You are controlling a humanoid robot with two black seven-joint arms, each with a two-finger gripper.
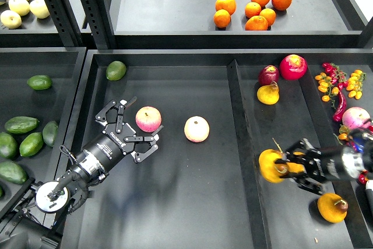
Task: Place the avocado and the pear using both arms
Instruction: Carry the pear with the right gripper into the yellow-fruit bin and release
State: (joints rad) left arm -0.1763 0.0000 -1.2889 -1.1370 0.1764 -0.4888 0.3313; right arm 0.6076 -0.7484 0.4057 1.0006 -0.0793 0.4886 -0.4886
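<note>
My right gripper (289, 168) is shut on an orange-yellow pear (268, 166) and holds it over the right tray (280, 225), just right of the divider (245, 161). A thin stem sticks up behind this pear, so another pear may lie hidden under it. My left gripper (132, 131) is open and empty in the middle tray, with a pink-blushed apple (148, 119) close beside its fingers. Dark green avocados, one of them long (20, 125), lie in the left tray, apart from both grippers.
A second apple (196, 129) and a rounder, lighter green fruit (115, 70) lie in the middle tray. The right tray holds other pears (267, 93) (333, 208) and red apples (292, 66); small tomatoes and a chili (339, 104) lie in another tray farther right. Oranges (256, 10) sit on the shelf.
</note>
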